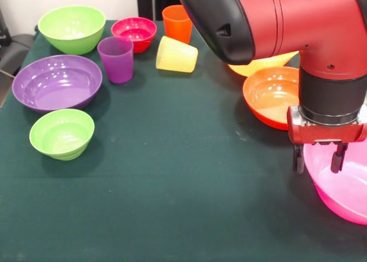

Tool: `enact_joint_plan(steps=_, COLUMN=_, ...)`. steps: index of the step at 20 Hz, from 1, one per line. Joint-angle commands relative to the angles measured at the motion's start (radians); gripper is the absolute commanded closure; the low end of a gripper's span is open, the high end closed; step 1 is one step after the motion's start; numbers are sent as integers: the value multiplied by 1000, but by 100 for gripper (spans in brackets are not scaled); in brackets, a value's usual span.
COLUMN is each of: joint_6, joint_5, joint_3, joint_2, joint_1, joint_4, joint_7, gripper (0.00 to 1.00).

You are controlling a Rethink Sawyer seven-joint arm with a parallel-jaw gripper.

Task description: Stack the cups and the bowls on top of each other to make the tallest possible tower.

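My gripper (318,167) is open at the right, over the near-left rim of the large pink bowl (344,199). One finger (298,159) hangs outside the rim and the other inside it. The orange-red bowl (268,96) sits just behind, and the yellow-orange bowl (258,66) is mostly hidden by my arm. At the left are the large purple bowl (56,82), the small green bowl (62,133), the medium green bowl (71,28) and the small red bowl (134,32). The purple cup (116,58) and orange cup (178,23) stand upright. The yellow cup (176,54) lies on its side. Nothing is stacked.
The table is covered with a dark green cloth (172,176). My arm's thick red and black upper part (275,21) hangs over the back right of the table. The pink bowl runs past the picture's right edge.
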Motion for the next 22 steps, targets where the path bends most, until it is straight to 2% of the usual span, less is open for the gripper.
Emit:
enact_joint_plan(steps=1, joint_6=88, joint_5=-32, joint_3=-21, joint_2=-11, joint_1=-8, joint_4=17, joint_7=-233, gripper=0)
enact_joint_plan(steps=14, joint_6=52, joint_5=-34, joint_3=-45, joint_2=-36, joint_1=-6, joint_4=78, joint_7=-181, gripper=0)
enact_joint_plan(steps=17, joint_6=27, joint_5=-34, joint_3=-58, joint_2=-49, joint_1=-3, joint_4=121, joint_7=-145, gripper=0)
enact_joint_plan(steps=22, joint_6=21, joint_5=-42, joint_3=-79, joint_2=-52, joint_1=10, joint_4=135, joint_7=-112, gripper=0)
